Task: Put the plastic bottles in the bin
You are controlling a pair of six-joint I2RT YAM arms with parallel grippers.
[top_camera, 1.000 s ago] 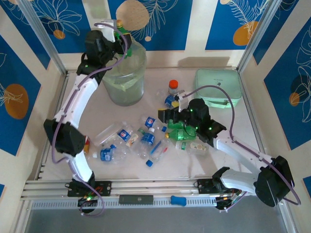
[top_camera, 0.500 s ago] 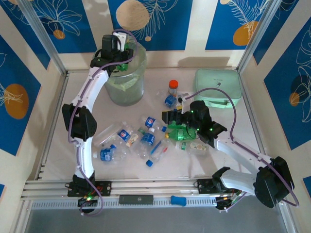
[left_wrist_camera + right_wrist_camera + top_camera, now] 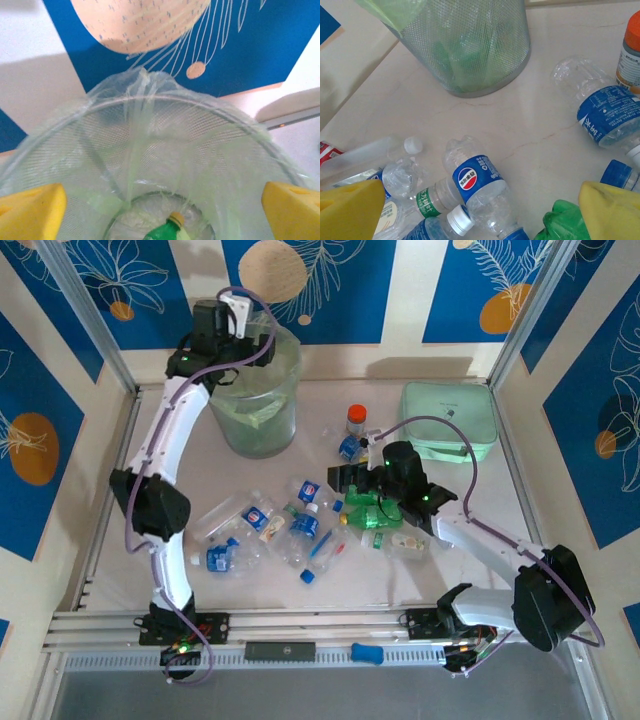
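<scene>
Bottles (image 3: 304, 527) mostly lie scattered on the table (image 3: 400, 585), though one green bottle (image 3: 167, 231) sits inside the bin (image 3: 255, 435). The left gripper (image 3: 161, 207) hangs wide open and empty over it; the right gripper (image 3: 480, 210), open and empty, hovers above the pile.

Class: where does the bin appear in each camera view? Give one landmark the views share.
Top external: bin, upper left, by the back wall.
Left wrist: bin, lower frame, seen from above into its mouth.
Right wrist: bin, top centre, mesh wall.
Landmark: orange-capped jar, right of the bin in top external and right wrist.
</scene>
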